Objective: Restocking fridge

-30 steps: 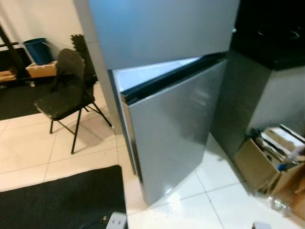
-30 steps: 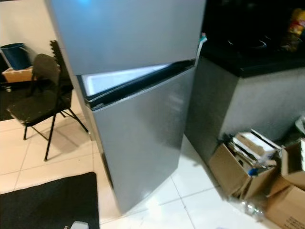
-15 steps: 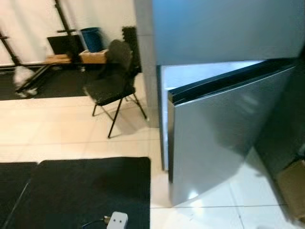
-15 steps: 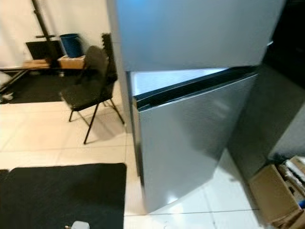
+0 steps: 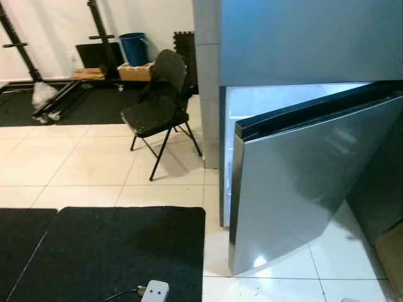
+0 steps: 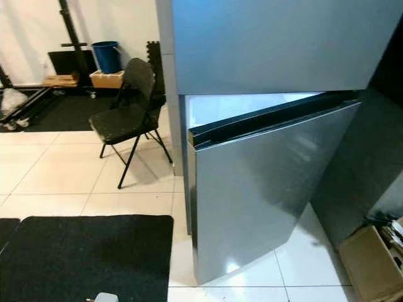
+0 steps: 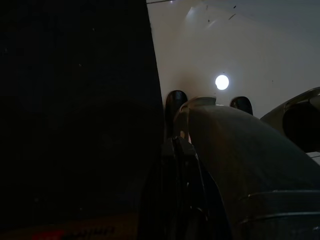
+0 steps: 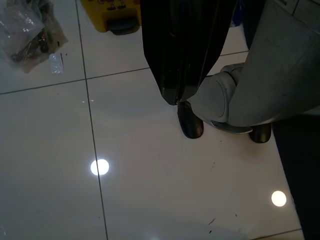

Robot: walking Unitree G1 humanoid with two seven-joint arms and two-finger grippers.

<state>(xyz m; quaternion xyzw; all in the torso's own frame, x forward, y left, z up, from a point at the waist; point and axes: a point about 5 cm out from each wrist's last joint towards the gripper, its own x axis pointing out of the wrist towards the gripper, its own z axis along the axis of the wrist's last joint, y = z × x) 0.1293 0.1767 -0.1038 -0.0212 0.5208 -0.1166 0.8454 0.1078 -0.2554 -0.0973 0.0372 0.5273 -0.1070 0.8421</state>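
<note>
The silver fridge stands at the right of the head views. Its upper door [image 5: 308,38] is closed. The lower door [image 5: 302,182] stands ajar, hinged on the right, and a lit white interior [image 5: 277,100] shows through the gap above it. My left gripper [image 7: 208,100] hangs over the edge of a black mat and white tile, fingertips [image 7: 176,99] together with nothing between them. My right gripper [image 8: 225,129] hangs over glossy white tile, its fingertips [image 8: 190,126] also together and empty.
A black folding chair [image 5: 157,104] stands left of the fridge. A black mat [image 5: 107,251] covers the near floor, with a small white device [image 5: 155,291] on its edge. A cardboard box [image 6: 371,264] sits by the dark counter at right. A blue bucket [image 5: 133,47] stands by the far wall.
The camera has turned left, so the fridge now sits further right and the boxes have mostly left the view. The lower door's gap looks the same.
</note>
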